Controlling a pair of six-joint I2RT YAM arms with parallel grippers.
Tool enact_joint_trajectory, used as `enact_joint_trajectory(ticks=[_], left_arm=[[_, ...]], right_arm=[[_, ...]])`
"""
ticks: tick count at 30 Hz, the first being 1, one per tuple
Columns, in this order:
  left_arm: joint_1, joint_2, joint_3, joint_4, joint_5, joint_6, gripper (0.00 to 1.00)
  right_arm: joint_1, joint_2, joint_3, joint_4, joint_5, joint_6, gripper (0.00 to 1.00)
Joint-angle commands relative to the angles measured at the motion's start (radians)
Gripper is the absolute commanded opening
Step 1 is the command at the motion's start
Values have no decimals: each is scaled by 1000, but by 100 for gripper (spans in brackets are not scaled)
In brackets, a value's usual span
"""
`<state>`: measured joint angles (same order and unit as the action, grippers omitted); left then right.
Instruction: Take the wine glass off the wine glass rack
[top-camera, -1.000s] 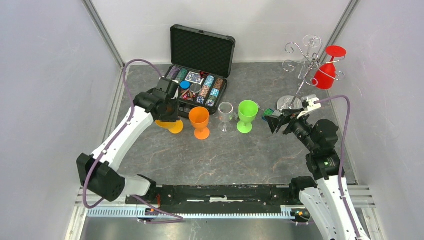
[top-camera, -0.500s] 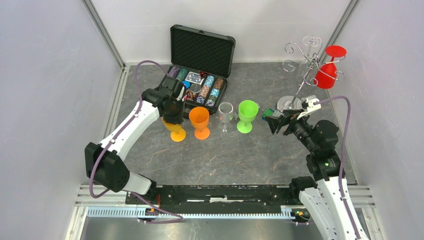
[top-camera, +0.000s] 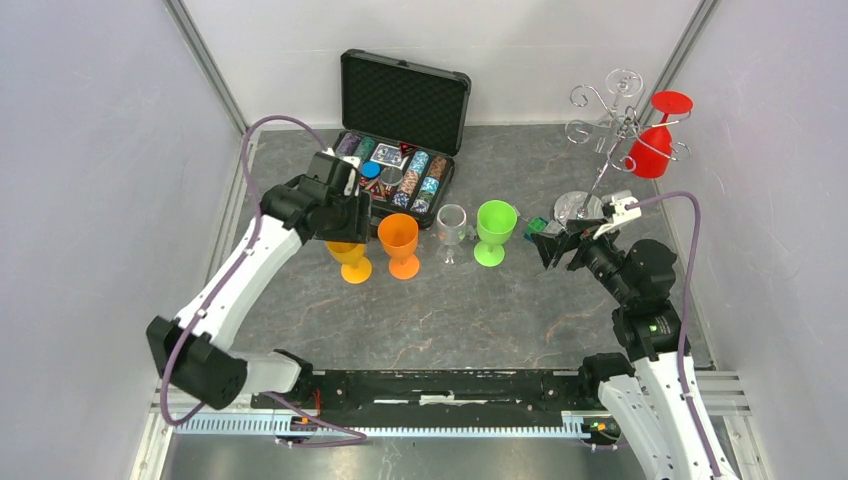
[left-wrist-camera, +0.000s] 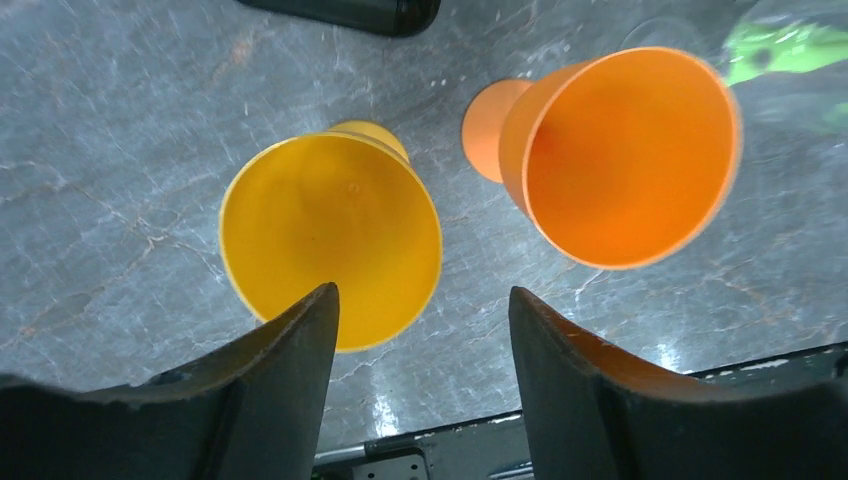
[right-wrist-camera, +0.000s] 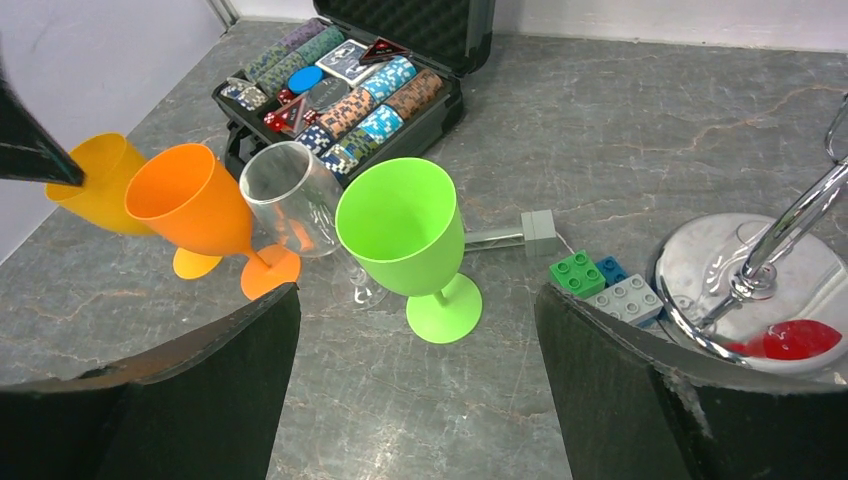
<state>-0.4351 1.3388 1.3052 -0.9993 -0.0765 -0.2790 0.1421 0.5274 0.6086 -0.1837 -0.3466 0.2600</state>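
Grey marble table (top-camera: 450, 310): red glass (top-camera: 650, 152) hung foot-up on rack (top-camera: 603, 130), far right corner. Probably light, stiff, slick plastic; best gripped at bowl. Left gripper (left-wrist-camera: 422, 300) stood open over yellow glass (left-wrist-camera: 330, 240); right gripper (right-wrist-camera: 418, 300) open, empty

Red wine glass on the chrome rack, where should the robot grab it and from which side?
Probably grip the red wine glass by its bowl, with the open right gripper coming from the right of the wine glass rack. It hangs foot-up and tilted, leaving the bowl free below the wire arms.
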Motion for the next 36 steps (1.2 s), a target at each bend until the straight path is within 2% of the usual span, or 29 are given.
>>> enact_joint_trajectory(ticks=[1, 3, 4, 5, 8, 11, 16, 19, 21, 23, 27, 31, 36], left_arm=[[2, -128, 51, 77, -8, 9, 74], [1, -183, 48, 100, 26, 20, 85], [0, -207, 45, 114, 43, 25, 94], [1, -237, 40, 129, 63, 31, 100], [2, -322, 18, 173, 106, 40, 100], [2, -393, -16, 231, 142, 43, 100], [2, -452, -68, 312, 194, 31, 100], [2, -474, -96, 351, 209, 38, 100], [2, -487, -107, 366, 214, 46, 100], [2, -498, -117, 377, 216, 52, 100], [2, -518, -165, 434, 246, 45, 100], [2, -513, -205, 475, 285, 32, 100], [2, -495, -218, 469, 273, 59, 100]], right_arm=[[3, 12, 51, -2, 20, -47, 91], [2, 29, 98, -23, -23, -109, 89], [2, 42, 132, -42, -41, -138, 89], [2, 61, 183, -65, -62, -166, 88], [2, 131, 345, -111, -125, -237, 88], [3, 212, 522, -143, -64, -291, 88], [2, 389, 827, -240, 213, -366, 88], [3, 503, 970, -275, 474, -364, 88], [2, 613, 1096, -351, 593, -349, 86], [0, 722, 1227, -433, 652, -354, 84], [-16, 868, 1354, -470, 795, -418, 84], [-119, 1008, 1481, -541, 808, -420, 84], [-263, 1085, 1497, -564, 764, -420, 71]])
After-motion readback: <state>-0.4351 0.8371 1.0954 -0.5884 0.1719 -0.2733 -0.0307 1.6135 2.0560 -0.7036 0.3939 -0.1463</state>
